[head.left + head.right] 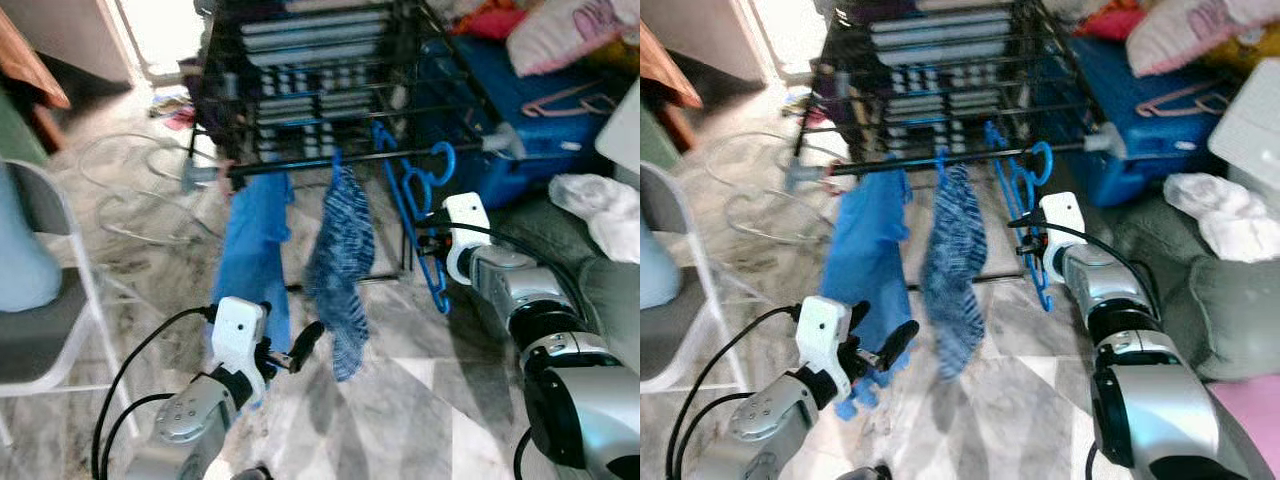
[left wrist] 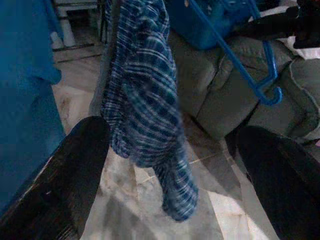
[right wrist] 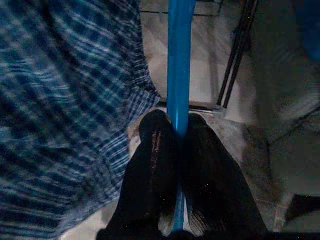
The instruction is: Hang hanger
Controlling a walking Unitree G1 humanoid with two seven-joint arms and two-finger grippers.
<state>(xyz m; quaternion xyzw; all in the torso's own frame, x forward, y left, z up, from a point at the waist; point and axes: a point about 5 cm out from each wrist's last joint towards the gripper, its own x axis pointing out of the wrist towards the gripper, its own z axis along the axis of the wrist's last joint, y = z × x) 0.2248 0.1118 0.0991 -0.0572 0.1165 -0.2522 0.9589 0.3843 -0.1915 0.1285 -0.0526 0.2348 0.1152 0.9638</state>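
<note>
A blue plastic hanger hangs by the right end of the black drying rack's front rod, its hook at rod height; I cannot tell if the hook rests on the rod. My right gripper is shut on the hanger's blue bar, low beside the rack. On the same rod hang a plain blue cloth and a blue plaid cloth. My left gripper is held low in front of the plaid cloth, open and holding nothing.
The black wire rack stands on a marble floor. A white folding chair is at the left, with cables on the floor. To the right are a blue bin with pink hangers, a grey sofa and white cloth.
</note>
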